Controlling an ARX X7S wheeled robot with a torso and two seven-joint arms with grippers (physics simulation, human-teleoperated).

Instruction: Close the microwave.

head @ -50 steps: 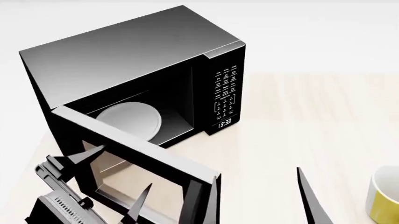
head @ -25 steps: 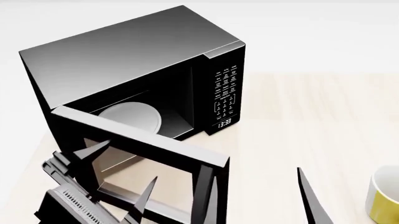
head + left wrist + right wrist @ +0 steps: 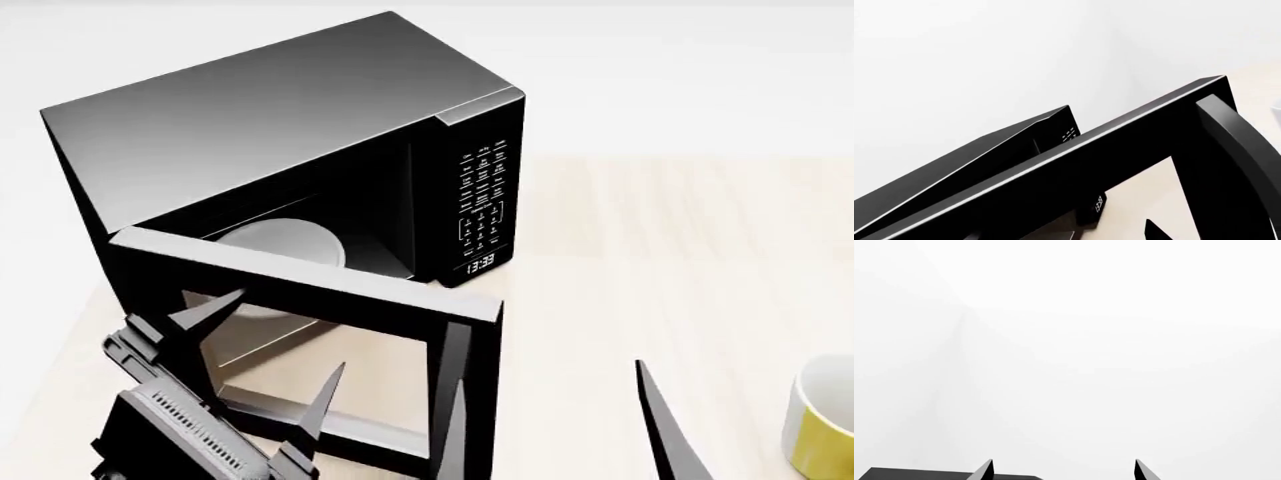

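Observation:
The black microwave (image 3: 267,130) stands at the back left of the wooden table, its keypad panel (image 3: 482,205) facing right of the cavity. Its glass-windowed door (image 3: 314,285) is hinged at the left and stands partly open, with the white plate (image 3: 287,243) showing over its top edge. My left gripper (image 3: 287,332) is open, and both fingers point at the door's outer face. From the left wrist camera the door's top edge (image 3: 1121,142) and curved handle (image 3: 1244,150) fill the picture. My right gripper (image 3: 1063,466) is open and holds nothing; two fingers show low at the centre and right.
A yellow and white mug (image 3: 821,420) stands at the table's right edge, close to my right finger. Bare light wood table (image 3: 641,250) stretches right of the microwave. A white wall lies behind.
The door has swung further toward the microwave's front, its free edge moving right and away from me. My left gripper followed it forward. The right arm has not moved.

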